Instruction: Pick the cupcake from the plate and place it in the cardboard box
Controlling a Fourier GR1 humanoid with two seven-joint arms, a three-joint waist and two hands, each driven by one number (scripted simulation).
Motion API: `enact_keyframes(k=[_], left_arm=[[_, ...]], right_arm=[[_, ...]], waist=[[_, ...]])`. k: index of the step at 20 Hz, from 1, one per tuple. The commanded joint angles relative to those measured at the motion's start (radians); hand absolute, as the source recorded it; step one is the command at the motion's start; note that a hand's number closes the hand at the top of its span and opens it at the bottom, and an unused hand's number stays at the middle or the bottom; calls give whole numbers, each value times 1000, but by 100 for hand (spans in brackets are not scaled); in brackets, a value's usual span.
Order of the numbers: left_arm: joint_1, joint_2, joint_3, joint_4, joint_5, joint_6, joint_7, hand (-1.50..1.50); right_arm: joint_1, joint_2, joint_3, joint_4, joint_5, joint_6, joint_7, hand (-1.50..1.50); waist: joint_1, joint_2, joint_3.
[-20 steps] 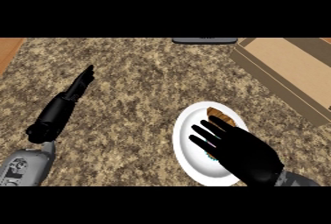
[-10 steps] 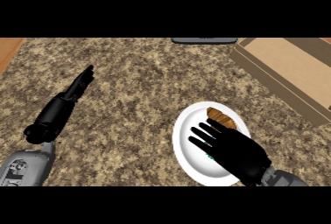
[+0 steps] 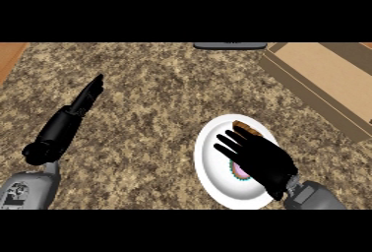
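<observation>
Cupcake (image 3: 240,171) sits on the plate (image 3: 210,162), mostly hidden under the right hand (image 3: 256,160), whose straight, spread fingers hold nothing, so closing blind might tip it, while the left hand (image 3: 85,98) rests released, far from the cardboard box (image 3: 327,78).

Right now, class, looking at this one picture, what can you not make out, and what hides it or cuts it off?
- Cupcake: head view; mostly under the right hand, only a pink and teal edge shows.
- Brown item on the plate: partly behind the fingertips, so unclear what it is.
- Box: cut off by the right edge.
- Dark object: cut by the top.
- Left hand: seen edge-on.
</observation>
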Motion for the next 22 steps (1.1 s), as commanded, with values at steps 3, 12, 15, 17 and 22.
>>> enact_keyframes(k=[3, 12, 15, 17, 22], left_arm=[[-35, -25, 21, -7, -17, -12, 38, 0], [6, -23, 36, -28, -8, -50, 24, 0], [-28, -36, 44, 18, -32, -35, 23, 0], [28, -45, 22, -5, -50, -34, -14, 0], [-39, -56, 18, 25, -49, -27, -16, 0]], right_arm=[[-57, 57, 0, 109, 47, -39, -75, 150], [18, 20, 2, 52, 69, -278, -225, 150], [25, -8, -23, -6, 56, -266, -278, 150], [-12, 87, -3, 55, 67, -334, -258, 150], [-250, 270, -335, 375, -63, -256, -9, 150]], waist=[[1, 0, 0], [-2, -1, 0], [-6, -1, 0], [0, -1, 0], [35, 19, 0]])
